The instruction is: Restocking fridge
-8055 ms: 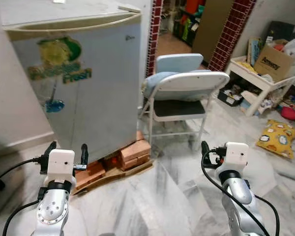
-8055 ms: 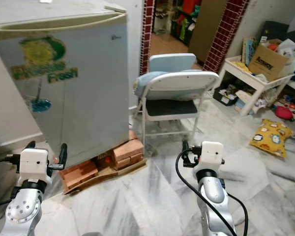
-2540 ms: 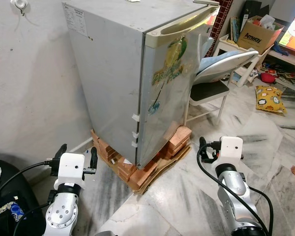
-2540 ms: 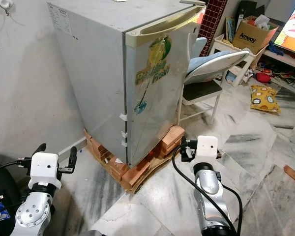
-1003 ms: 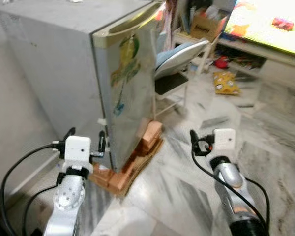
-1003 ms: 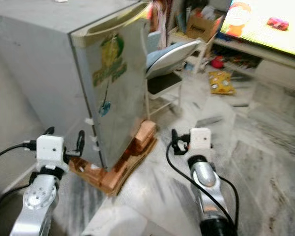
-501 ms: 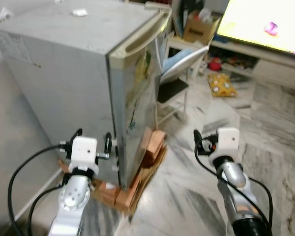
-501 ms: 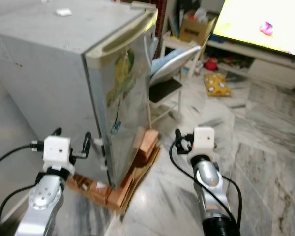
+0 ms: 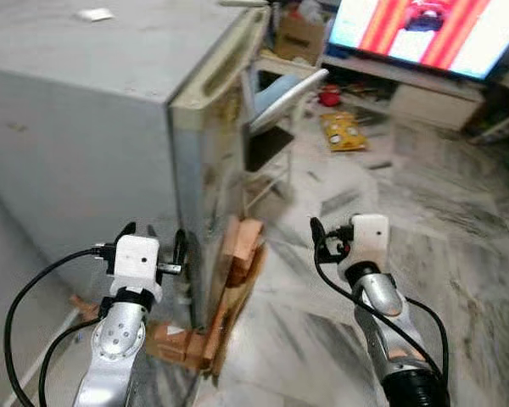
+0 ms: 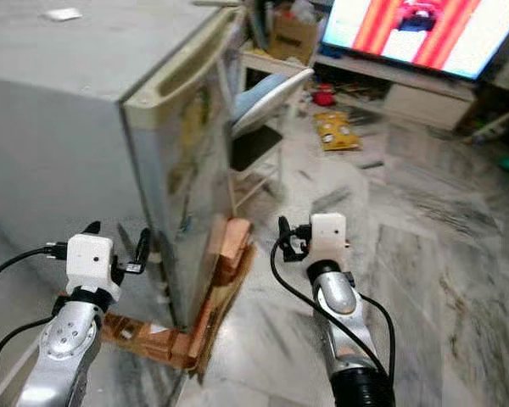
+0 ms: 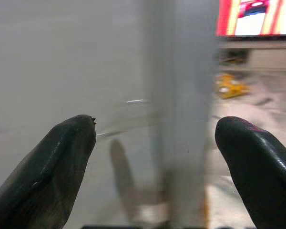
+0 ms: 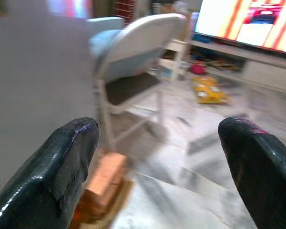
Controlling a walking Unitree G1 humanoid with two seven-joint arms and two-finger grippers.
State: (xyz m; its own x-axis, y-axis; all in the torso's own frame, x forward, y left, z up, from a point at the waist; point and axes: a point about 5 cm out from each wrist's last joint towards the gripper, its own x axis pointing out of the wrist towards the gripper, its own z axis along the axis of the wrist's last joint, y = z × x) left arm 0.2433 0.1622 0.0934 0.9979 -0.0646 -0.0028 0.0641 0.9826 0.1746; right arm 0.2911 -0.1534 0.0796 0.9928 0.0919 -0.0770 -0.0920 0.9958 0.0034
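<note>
The grey fridge (image 9: 93, 127) stands at the left with its door shut, and I look along the door's edge and its top handle (image 9: 225, 72). It rests on bricks and a wooden board (image 9: 237, 254). My left gripper (image 9: 153, 239) is held low, close to the fridge's front corner. In the left wrist view it (image 11: 157, 125) is open, with the fridge's side and door edge beyond the fingers. My right gripper (image 9: 339, 233) hovers over the marble floor to the right of the fridge. It (image 12: 158, 126) is open and holds nothing.
A white folding chair (image 9: 276, 93) with a blue cushion stands right beside the fridge door. Behind it are a cardboard box (image 9: 297, 34) and a lit television (image 9: 433, 30) on a low stand. A yellow cushion (image 9: 343, 131) lies on the marble floor (image 9: 458, 220).
The whole picture has swung: the camera has moved round to the fridge's door edge, bringing the television into view. Both grippers stay open at the same height.
</note>
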